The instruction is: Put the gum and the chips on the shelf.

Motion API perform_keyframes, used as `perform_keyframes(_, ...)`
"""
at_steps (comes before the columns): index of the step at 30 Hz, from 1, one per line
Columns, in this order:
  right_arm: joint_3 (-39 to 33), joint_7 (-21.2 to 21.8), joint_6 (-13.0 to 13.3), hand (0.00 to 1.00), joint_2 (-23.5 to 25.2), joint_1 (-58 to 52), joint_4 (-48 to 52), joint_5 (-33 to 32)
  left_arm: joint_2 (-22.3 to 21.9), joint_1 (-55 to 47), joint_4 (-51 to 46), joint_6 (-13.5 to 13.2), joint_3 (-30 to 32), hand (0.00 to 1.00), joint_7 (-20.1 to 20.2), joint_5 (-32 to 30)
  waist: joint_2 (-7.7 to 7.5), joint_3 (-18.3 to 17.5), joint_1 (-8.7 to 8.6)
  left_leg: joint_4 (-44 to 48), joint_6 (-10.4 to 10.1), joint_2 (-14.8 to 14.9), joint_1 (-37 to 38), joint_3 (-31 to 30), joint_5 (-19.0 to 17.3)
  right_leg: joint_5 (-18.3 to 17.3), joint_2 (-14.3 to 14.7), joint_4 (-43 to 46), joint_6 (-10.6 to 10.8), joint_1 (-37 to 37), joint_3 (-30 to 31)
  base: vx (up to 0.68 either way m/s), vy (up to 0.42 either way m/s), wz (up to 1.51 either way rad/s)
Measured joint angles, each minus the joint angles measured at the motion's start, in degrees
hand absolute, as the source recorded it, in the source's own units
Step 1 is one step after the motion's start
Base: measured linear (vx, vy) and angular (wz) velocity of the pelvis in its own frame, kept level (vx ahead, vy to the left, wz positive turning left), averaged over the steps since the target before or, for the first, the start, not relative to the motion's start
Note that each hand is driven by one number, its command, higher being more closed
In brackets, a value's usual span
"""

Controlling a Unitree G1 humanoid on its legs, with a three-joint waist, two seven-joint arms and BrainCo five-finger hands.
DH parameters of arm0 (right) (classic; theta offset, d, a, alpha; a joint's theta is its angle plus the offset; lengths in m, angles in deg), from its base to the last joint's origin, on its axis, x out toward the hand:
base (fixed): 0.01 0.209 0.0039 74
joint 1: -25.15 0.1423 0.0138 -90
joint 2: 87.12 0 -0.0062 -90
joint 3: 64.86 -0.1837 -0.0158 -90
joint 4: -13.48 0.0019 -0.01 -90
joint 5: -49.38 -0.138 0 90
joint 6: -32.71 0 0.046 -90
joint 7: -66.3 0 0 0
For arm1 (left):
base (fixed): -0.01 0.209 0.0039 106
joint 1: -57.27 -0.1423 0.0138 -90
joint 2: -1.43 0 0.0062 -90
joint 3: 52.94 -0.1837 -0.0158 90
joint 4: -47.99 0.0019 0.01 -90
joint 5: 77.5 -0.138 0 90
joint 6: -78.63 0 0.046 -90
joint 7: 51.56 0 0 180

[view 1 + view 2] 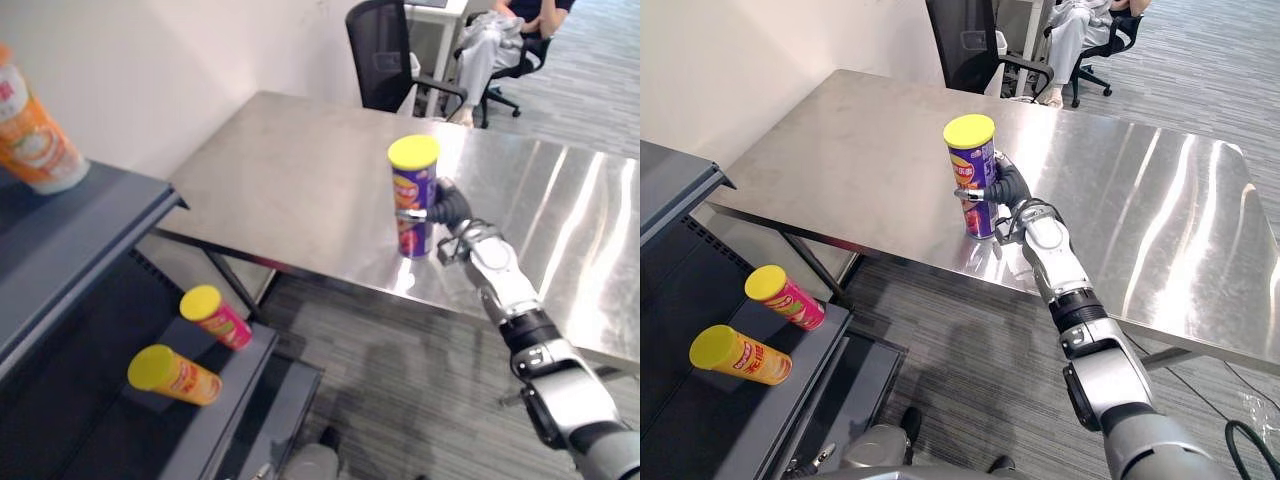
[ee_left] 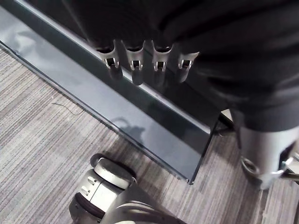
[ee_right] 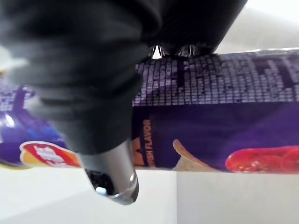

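A purple chips can [image 1: 413,200] with a yellow lid stands upright near the front edge of the steel table [image 1: 280,170]. My right hand [image 1: 450,208] is shut on its side from the right, fingers and thumb [image 3: 112,172] wrapped round the purple can [image 3: 210,116]. On the dark shelf unit's lower board [image 1: 215,420], at the left, stand a yellow-orange can [image 1: 175,374] and a pink can [image 1: 217,316]. An orange-and-white container [image 1: 30,130] rests on the top board [image 1: 100,215]. My left hand [image 2: 135,63] hangs low beside the shelf's edge, fingers relaxed and holding nothing.
A black office chair [image 1: 385,55] stands behind the table's far side. A person [image 1: 495,35] sits on another chair farther back. Grey striped carpet [image 1: 400,380] lies between the table's front edge and the shelf.
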Motion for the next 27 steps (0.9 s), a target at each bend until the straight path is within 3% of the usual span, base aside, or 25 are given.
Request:
perform_keyframes(12, 0.33, -0.05, 0.7, 1.0, 0.02, 1.94, 1.67, 0.04, 0.07, -0.04, -0.18, -0.01, -0.01, 0.0, -0.05, -0.54, -0.19, -0.1, 0.15, 0.01, -0.36, 1.11, 0.22, 1.63, -0.24, -0.04, 0.55, 0.02, -0.19, -0.69, 1.84, 0.0, 0.005, -0.07)
perform_keyframes(20, -0.32, 0.46, 0.96, 1.0, -0.05, 0.34, 16.61, -1.38, 0.43, -0.38, -0.94, -0.04, 0.5, 0.0, -0.2, -0.53, -1.46, -1.03, -1.55, -0.46, -0.72, 2.41, 0.87, 4.74, -0.5, 0.16, 1.29, 0.04, -0.57, -1.85, 5.22, 0.02, 0.002, -0.22)
perform_keyframes(27, -3.62, -0.17, 0.78, 1.0, 0.03, -8.51, 27.38, -8.81, 1.17, -0.41, -0.27, -0.18, 0.58, 0.0, -0.86, -0.5, -2.86, -2.58, -2.48, -1.72, -0.73, 2.75, 2.29, 7.41, -0.75, 0.1, 1.28, 0.98, -0.66, -2.92, 8.15, 0.0, 0.018, -0.19)
